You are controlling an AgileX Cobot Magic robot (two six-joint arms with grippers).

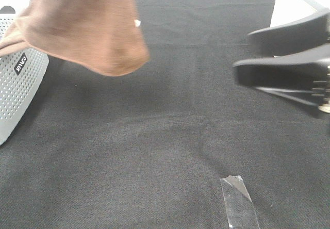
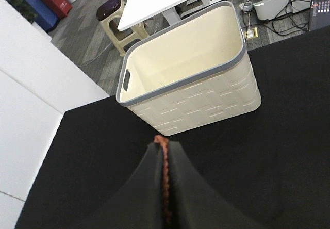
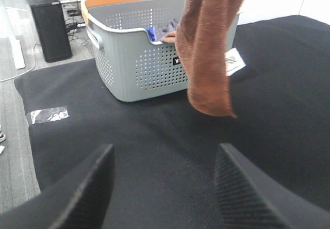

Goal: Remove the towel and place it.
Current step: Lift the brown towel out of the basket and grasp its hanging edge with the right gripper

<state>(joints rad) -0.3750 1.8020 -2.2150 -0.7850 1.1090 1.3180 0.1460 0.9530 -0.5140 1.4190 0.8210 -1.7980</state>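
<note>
1. Left gripper (image 2: 164, 147): in the left wrist view I see its 2 black fingers (image 2: 147, 187) pressed together, with a thin line of brown towel (image 2: 165, 180) edge pinched between them. The jaws are clamped on the towel.

2. Towel: in the exterior high view the towel (image 1: 87, 28) hangs down from the top edge of the picture, at the left side of the black table cloth (image 1: 154, 136). Its rounded lower end is over the cloth, just beside the grey basket (image 1: 20, 84). The left gripper itself is out of that picture.

3. In the right wrist view the towel (image 3: 209, 48) drapes in front of the grey basket (image 3: 134, 69), and 1 fold reaches the basket rim. A white tag (image 3: 233, 62) shows at the towel's edge. The lower end appears to hang clear of the cloth, but I cannot confirm this from these angles.

4. Right gripper (image 3: 162, 162): its 2 ribbed fingers (image 3: 87, 187) stand wide apart with nothing between them. It hovers over the black cloth, well apart from the towel.

5. A cream bin (image 2: 196, 84) with a grey rim stands on the cloth beyond the left gripper. Its inside is bare.

6. A strip of clear tape (image 1: 238, 200) lies flat on the cloth near the front edge.
</note>
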